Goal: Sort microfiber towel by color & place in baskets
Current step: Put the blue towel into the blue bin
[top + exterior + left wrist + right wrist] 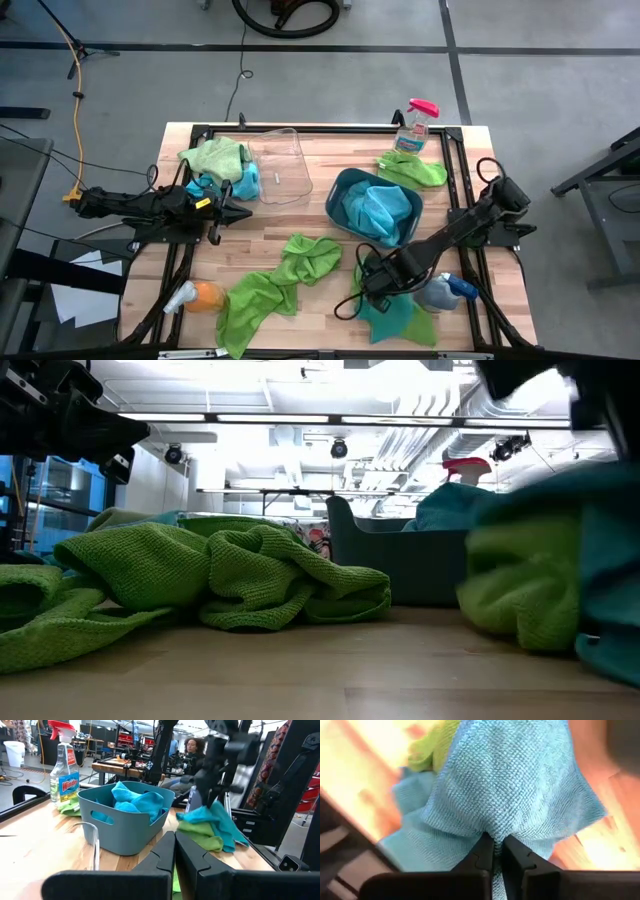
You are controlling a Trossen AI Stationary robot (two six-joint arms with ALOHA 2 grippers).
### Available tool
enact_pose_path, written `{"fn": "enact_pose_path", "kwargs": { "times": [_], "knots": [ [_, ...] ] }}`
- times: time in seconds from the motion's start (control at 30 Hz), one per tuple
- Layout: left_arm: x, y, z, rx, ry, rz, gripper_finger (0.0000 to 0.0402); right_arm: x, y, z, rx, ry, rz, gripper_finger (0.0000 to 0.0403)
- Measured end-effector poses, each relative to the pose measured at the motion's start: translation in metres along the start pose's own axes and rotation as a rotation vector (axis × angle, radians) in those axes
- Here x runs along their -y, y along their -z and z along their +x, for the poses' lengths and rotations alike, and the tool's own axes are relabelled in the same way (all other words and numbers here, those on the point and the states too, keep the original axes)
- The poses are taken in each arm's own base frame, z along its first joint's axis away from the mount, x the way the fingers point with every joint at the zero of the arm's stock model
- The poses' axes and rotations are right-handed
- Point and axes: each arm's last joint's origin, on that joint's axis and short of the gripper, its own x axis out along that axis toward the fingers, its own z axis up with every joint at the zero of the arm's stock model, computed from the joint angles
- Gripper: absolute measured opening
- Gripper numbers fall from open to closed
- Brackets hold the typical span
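My right gripper points down near the table's front right and is shut on a blue towel. That towel hangs under it over a green towel. The teal basket at mid-table holds blue towels. The clear basket stands at the far left of centre. Green towels lie at the front, at the centre, at the far left and at the far right. My left gripper waits shut at the left, pointing level. My right gripper pinches a bunched-up fold of the blue towel between its two fingers, coming from above with the fingers pointing down. The cloth spreads out below the fingers. Its lower part still lies on the table and on the green towel.
A Windex spray bottle stands at the far right. An orange bottle lies at the front left and a blue one at the front right, beside my right arm. A black frame runs around the tabletop. People sit beyond the table.
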Motion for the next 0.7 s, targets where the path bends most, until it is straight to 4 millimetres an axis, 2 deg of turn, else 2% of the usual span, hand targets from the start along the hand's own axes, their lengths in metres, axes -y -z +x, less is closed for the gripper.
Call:
{"fn": "enact_pose_path", "kwargs": {
  "times": [0.2, 0.27, 0.33, 0.43, 0.57, 0.7],
  "knots": [
    [0.000, 0.000, 0.000, 0.000, 0.000, 0.000, 0.0000, -0.011, -0.002, -0.055, 0.069, -0.015, -0.142, 0.0006],
    [0.000, 0.000, 0.000, 0.000, 0.000, 0.000, 0.0000, -0.012, -0.003, -0.066, 0.086, -0.018, -0.168, 0.0003],
    [0.000, 0.000, 0.000, 0.000, 0.000, 0.000, 0.0000, -0.012, -0.005, -0.068, 0.098, -0.030, -0.166, 0.0003],
    [0.000, 0.000, 0.000, 0.000, 0.000, 0.000, 0.0000, -0.016, -0.007, -0.057, 0.104, -0.066, -0.158, 0.0003],
    [0.000, 0.000, 0.000, 0.000, 0.000, 0.000, 0.0000, -0.021, -0.010, -0.022, 0.077, -0.154, -0.097, 0.0003],
    [0.000, 0.000, 0.000, 0.000, 0.000, 0.000, 0.0000, -0.018, -0.010, 0.012, 0.076, -0.209, 0.009, 0.0006]
  ]
}}
